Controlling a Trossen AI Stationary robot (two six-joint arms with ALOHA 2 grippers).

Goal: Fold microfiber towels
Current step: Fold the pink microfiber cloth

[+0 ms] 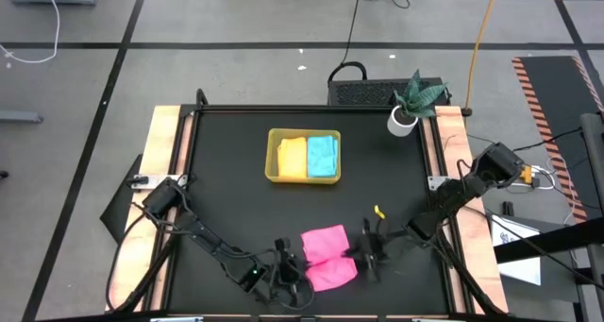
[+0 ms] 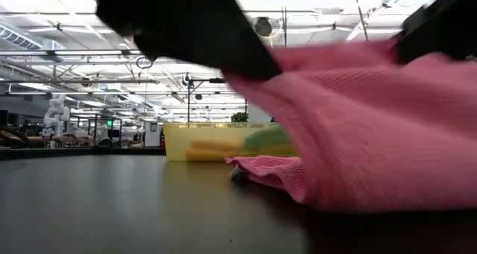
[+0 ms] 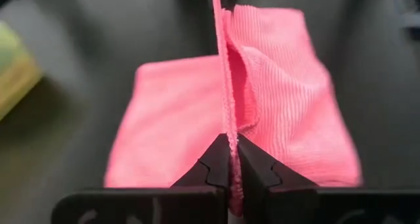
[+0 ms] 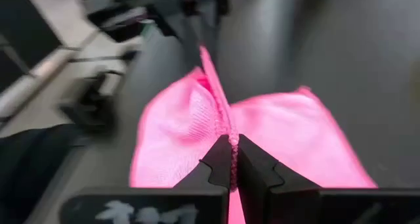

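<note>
Left tool [image 3: 233, 159]: reaching in low, pinching the pink towel [image 1: 326, 256] edge.
Right tool [image 4: 233, 157]: reaching from the other side, pinching the same towel's edge.
Towel: hanging partly above the tabletop [image 1: 226, 199].

ribbed pink cloth [image 3: 197, 112], matt black tabletop [image 1: 226, 199], plastic tray [image 1: 275, 161].

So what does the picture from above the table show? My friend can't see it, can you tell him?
Two dark robot arms meet at a pink towel near the table's front edge, the left gripper and right gripper each pinching a side. Farther back, a yellow tray holds a folded yellow towel and blue towel.
</note>
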